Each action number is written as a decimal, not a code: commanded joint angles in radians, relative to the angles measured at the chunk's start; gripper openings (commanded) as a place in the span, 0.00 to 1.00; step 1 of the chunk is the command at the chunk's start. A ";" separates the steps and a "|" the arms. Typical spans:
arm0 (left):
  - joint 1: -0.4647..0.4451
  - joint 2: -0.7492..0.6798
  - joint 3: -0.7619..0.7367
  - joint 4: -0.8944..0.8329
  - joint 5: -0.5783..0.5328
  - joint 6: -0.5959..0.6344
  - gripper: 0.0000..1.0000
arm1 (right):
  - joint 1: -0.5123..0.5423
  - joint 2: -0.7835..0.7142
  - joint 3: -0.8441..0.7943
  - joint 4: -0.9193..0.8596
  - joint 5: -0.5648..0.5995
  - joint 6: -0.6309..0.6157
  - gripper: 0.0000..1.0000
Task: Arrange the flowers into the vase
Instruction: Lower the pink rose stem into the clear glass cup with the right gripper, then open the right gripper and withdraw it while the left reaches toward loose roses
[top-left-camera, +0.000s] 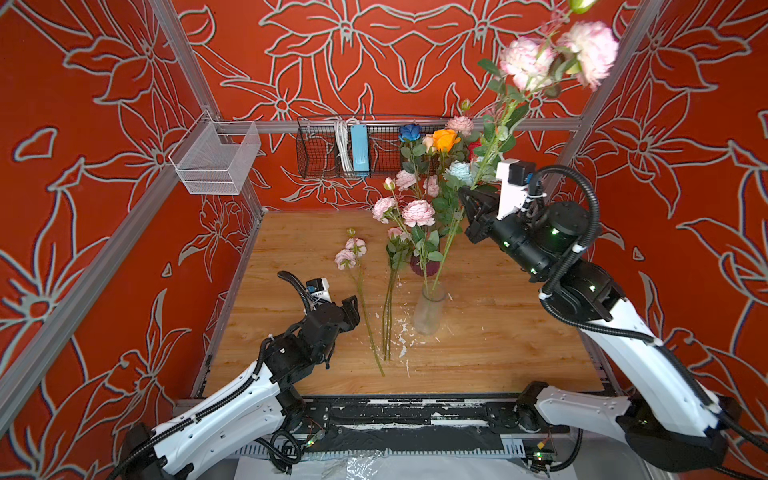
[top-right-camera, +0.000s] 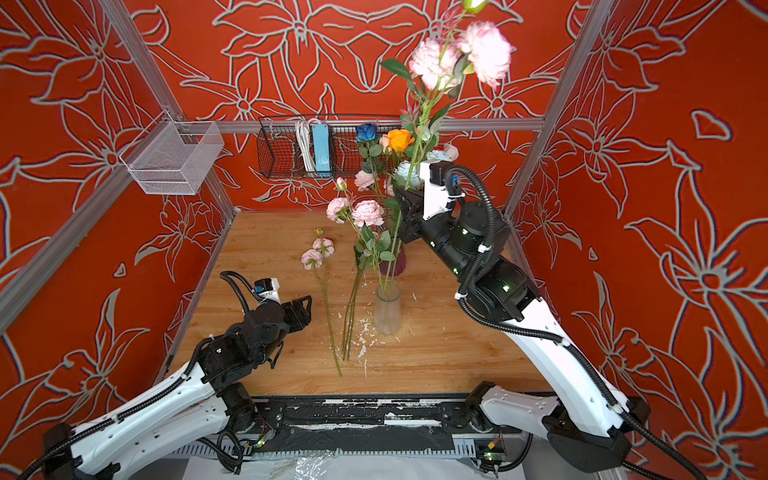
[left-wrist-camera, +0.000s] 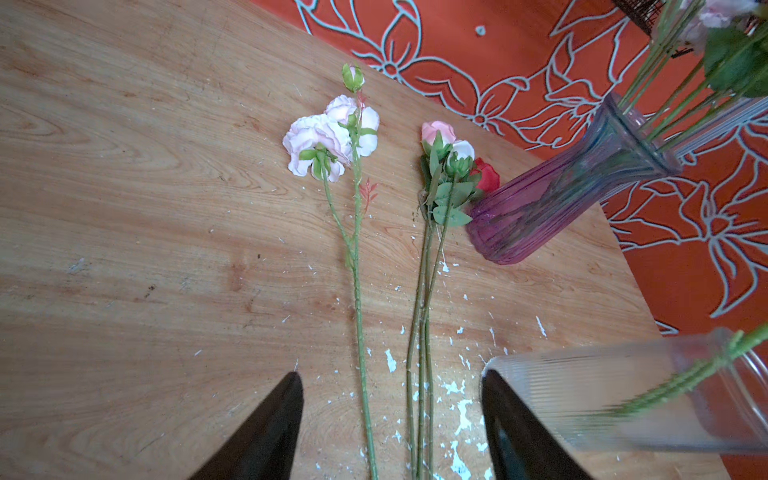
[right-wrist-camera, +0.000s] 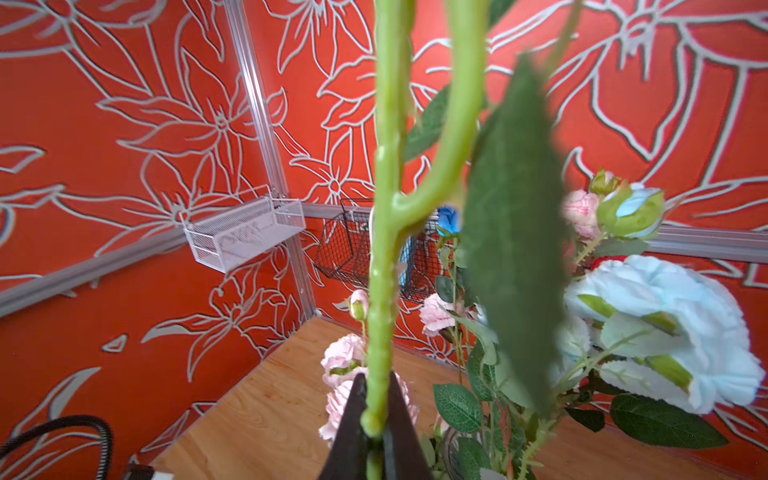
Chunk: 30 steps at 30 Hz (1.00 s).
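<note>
My left fingers (left-wrist-camera: 278, 415) are spread and empty, low over the worktop (top-left-camera: 498, 332), with a loose pink stem (left-wrist-camera: 357, 291) lying just ahead of them. Right of it lies a bundle of stems (left-wrist-camera: 423, 299), heads toward the back wall. Next comes the clear vase (top-left-camera: 429, 311), upright, and behind it a purple vase (left-wrist-camera: 561, 199) already full of blooms.

My right fingers (right-wrist-camera: 353, 415) are pinching a tall pink stem (right-wrist-camera: 384, 270) partway up. Its lower end is inside the clear vase, and its heads lean up and to the right, high above everything else.

I judge this to be the insertion step, with the stem started but not seated. Next I need to lower it along its own line until the foot reaches the bottom. Then I should release gently so the top-heavy heads don't tip the vase. After that, my left arm is well placed to take the loose stem.
</note>
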<state>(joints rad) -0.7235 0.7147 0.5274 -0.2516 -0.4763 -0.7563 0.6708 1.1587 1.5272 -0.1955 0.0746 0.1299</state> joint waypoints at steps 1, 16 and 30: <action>0.010 -0.019 0.015 -0.011 -0.003 -0.004 0.69 | -0.010 0.023 -0.004 0.010 0.053 -0.070 0.00; 0.013 0.062 0.065 -0.004 0.021 -0.002 0.69 | -0.013 -0.062 -0.402 0.104 0.024 0.062 0.17; 0.017 0.222 0.137 0.020 0.027 0.014 0.69 | -0.011 -0.225 -0.500 -0.002 0.009 0.128 0.49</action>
<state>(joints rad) -0.7170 0.9104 0.6437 -0.2451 -0.4431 -0.7471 0.6617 0.9718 1.0458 -0.1608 0.0963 0.2298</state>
